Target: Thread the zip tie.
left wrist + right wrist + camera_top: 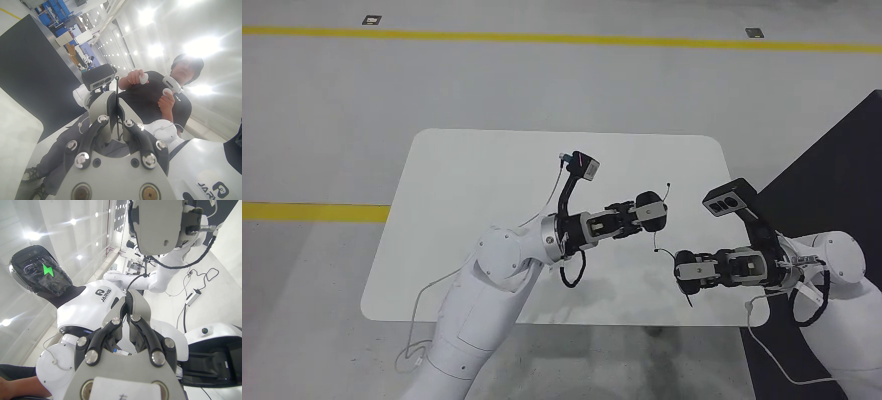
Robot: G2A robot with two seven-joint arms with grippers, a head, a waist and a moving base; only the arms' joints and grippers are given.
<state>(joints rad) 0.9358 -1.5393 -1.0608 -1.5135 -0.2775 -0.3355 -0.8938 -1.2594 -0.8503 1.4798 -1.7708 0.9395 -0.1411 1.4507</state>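
**Layout.** The table [442, 200] lies beneath both arms. Nothing held rests on it. The left gripper [116, 99] and the right gripper [129, 298] are raised above its near right part. They are close together but not touching.

**Grip state.** The left gripper is clamped on the zip tie [117, 86], with the strap pinched flat between its ribbed pads. The right gripper's fingers are pressed together as well. In the top view a second tie runs into them, so each gripper is judged to be grasping its own tie in the air.

**Step in hand.** Two ties are picked up, one in each gripper, but the loop is not yet closed. The current step is judged to be lining up the free end with the head [117, 77].

**Next move.** The left gripper must carry its strap's free end to the head of the right gripper's tie. The tip must then be set square to the slot and pushed through. The right gripper should hold the head steady, because a small tilt would make the tip miss the slot.

**Orientation.**
- At the left gripper, the long axis runs across the fingers, and the head stands clear on their far side.
- In the top view, the head end points toward the table's far edge.
- From the left gripper, the strap runs to the head of the second tie, whose strap bends across to the right gripper.
- A short length sticks out beyond the right gripper toward the near edge. This is probably the tail.
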